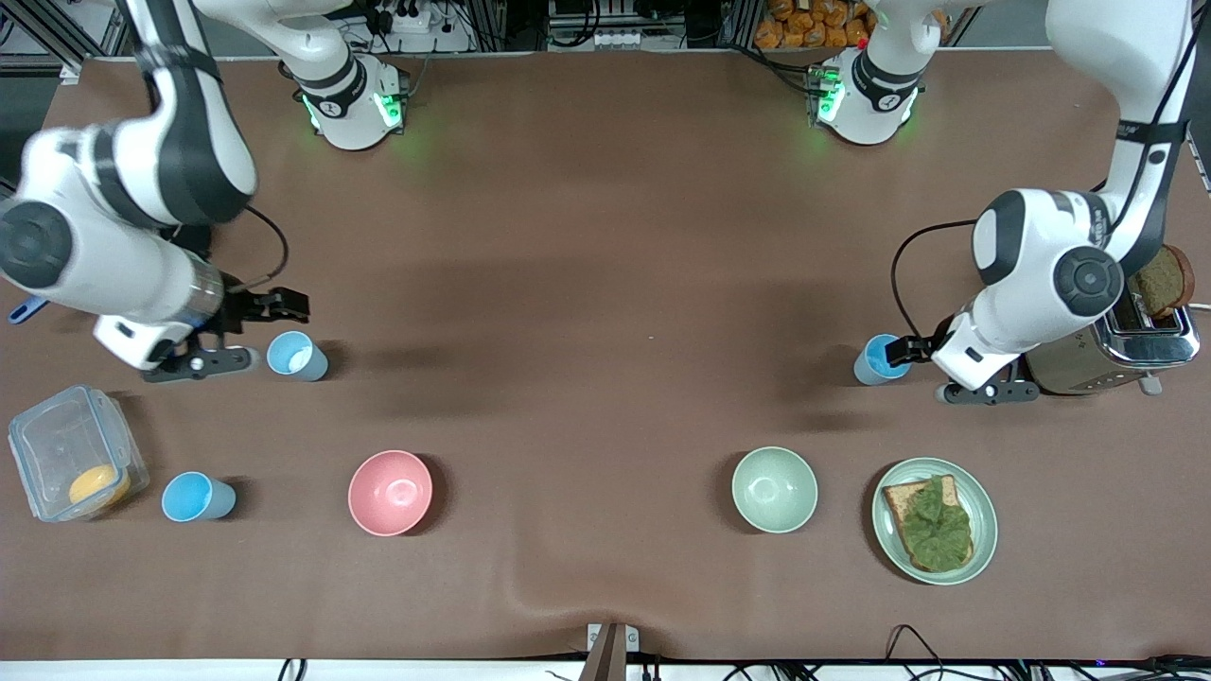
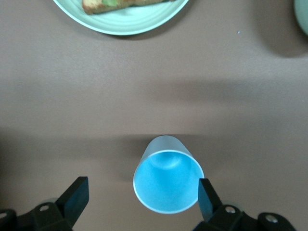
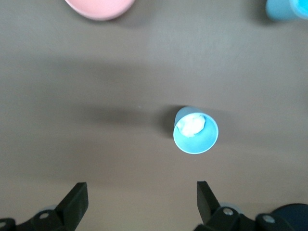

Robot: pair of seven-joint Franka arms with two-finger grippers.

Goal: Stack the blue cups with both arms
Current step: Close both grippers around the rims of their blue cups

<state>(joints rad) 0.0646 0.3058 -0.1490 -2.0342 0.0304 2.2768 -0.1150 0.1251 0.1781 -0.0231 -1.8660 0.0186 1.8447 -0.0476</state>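
three blue cups on the brown table, none stacked yet.

left gripper (image 1: 906, 352) is still well above the left arm's end of the table, just beside the toaster (image 1: 1116, 355), which has a slice of brown bread (image 1: 1162, 282) standing up out of it. front view only shows its fingers against a blue cup (image 1: 878, 360); left wrist view clears it up: fingers spread wide, cup (image 2: 168, 181) upright below and ahead of them, one fingertip (image 2: 206, 197) only overlapping the rim in view, the other (image 2: 76, 196) well apart. not gripped.

right gripper (image 1: 257, 331) is near the right arm's end, open wide. front view makes it look almost on the paler cup (image 1: 296, 357); right wrist view shows that cup (image 3: 195, 130) clear of both fingertips (image 3: 77, 199), out ahead of them, whitish bottom visible inside.

third blue cup (image 1: 196, 497) stands nearer the front edge, beside a clear lidded container (image 1: 76, 452) with something orange in it, by the corner at the right arm's end. right wrist view catches only a sliver of it (image 3: 288, 8).

pink bowl (image 1: 390, 492) and pale green bowl (image 1: 774, 489) sit along the front edge, well apart. green plate (image 1: 980, 530) with toast and greens (image 1: 933, 523) is next to the green bowl, toward the left arm's end; left wrist view shows its rim (image 2: 126, 24).
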